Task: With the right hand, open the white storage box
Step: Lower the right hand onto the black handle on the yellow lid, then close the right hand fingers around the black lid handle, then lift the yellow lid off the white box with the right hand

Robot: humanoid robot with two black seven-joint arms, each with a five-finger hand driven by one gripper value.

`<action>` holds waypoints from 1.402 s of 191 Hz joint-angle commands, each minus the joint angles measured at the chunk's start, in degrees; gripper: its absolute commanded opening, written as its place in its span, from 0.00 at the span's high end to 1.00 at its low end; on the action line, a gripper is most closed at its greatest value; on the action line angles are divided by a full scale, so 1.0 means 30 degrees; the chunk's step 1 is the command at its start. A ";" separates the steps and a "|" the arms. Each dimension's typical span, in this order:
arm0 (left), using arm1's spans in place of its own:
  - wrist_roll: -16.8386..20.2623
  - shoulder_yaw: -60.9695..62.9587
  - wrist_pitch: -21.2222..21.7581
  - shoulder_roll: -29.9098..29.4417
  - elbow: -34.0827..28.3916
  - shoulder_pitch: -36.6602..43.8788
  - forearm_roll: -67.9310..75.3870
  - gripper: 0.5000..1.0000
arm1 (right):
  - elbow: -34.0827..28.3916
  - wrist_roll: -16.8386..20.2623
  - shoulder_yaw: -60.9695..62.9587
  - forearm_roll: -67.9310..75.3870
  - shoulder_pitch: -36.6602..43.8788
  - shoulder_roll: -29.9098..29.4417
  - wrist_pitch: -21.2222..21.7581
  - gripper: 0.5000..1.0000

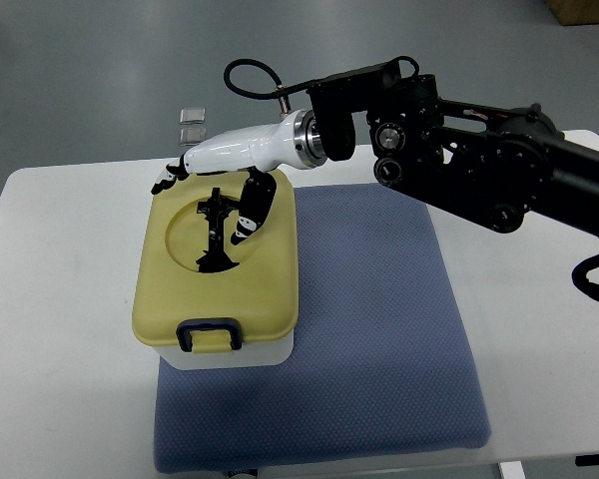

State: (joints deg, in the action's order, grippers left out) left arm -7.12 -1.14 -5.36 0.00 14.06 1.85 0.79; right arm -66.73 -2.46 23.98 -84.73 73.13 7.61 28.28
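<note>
Yellow-lidded white plastic storage box (218, 299) looks rigid and light; right hand (230, 165) hovers, fingers (248, 222) loosely curled, empty, above the lid; blue front latch (209, 335) suits gripping.

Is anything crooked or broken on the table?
Nothing looks broken or spilled. The box sits at the left edge of the blue mat, with its yellow lid on and the front latch down. The right hand is over the lid's far edge.
</note>
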 commanded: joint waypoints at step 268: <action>0.0000 0.0029 0.0000 0.0000 0.0002 -0.0029 0.0002 0.00 | -0.0109 -0.0029 0.0238 0.0352 -0.0500 -0.0075 -0.1779 1.00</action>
State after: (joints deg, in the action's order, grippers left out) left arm -7.12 -1.03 -5.36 0.00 14.07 1.81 0.80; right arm -66.55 -2.63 24.11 -84.22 70.80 7.06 22.59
